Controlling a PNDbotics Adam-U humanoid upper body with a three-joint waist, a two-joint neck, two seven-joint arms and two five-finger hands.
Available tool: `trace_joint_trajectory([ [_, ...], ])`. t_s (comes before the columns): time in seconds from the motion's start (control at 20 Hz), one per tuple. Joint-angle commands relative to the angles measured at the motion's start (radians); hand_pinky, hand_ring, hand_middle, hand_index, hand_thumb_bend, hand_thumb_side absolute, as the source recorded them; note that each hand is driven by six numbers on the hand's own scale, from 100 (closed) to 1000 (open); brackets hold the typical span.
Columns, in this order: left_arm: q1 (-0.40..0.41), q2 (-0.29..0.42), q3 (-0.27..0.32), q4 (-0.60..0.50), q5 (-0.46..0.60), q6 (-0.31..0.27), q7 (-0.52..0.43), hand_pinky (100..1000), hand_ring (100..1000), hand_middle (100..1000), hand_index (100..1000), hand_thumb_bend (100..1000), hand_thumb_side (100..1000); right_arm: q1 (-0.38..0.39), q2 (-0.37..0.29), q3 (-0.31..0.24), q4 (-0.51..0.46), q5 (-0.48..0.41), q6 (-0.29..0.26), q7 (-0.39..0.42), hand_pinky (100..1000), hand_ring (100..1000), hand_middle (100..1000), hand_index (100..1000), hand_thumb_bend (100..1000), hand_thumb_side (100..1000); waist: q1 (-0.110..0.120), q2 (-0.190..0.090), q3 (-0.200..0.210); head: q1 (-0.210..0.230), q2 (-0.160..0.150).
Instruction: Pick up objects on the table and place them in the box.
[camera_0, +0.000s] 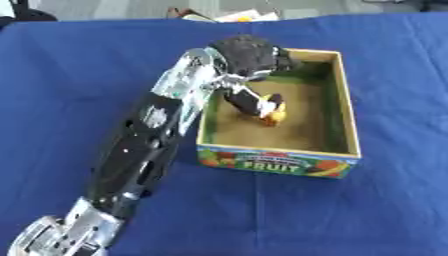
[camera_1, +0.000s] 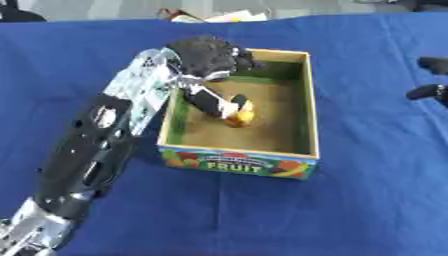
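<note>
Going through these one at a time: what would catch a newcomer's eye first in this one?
The left robot hand reaches over the near-left wall of the fruit box at the centre, its fingers open at a small yellow-orange object just above the box floor. Around them spreads the blue tablecloth. At the right edge of the right eye view, the dark fingers of the right robot hand just show.

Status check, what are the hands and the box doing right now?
Left hand inside box, open at yellow object. Right hand at right edge, fingers unclear. Nothing in the way.
</note>
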Motion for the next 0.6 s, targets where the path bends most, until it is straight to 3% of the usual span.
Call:
trace_joint_trajectory([
  [0.05, 0.004, 0.019, 0.064, -0.098, 0.052, 0.036, 0.052, 525, 663, 689, 874, 100, 512, -0.003, -0.023, -0.012, -0.020, -0.016, -0.001, -0.010, 590, 805, 611, 896, 100, 1000, -0.007, -0.024, 0.005, -0.014, 0.004],
  [0.25, 0.066, 0.032, 0.132, -0.197, 0.114, 0.096, 0.114, 495, 607, 635, 815, 100, 542, 0.000, -0.026, -0.017, -0.020, -0.025, -0.009, -0.019, 589, 804, 611, 894, 100, 1000, -0.015, -0.030, 0.017, -0.027, 0.005],
  [0.6, 0.194, 0.062, 0.222, -0.373, 0.222, 0.204, 0.222, 477, 575, 598, 800, 100, 755, 0.005, -0.034, -0.028, -0.020, -0.039, -0.030, -0.035, 589, 802, 612, 891, 100, 1000, -0.024, -0.032, 0.031, -0.040, 0.020],
])
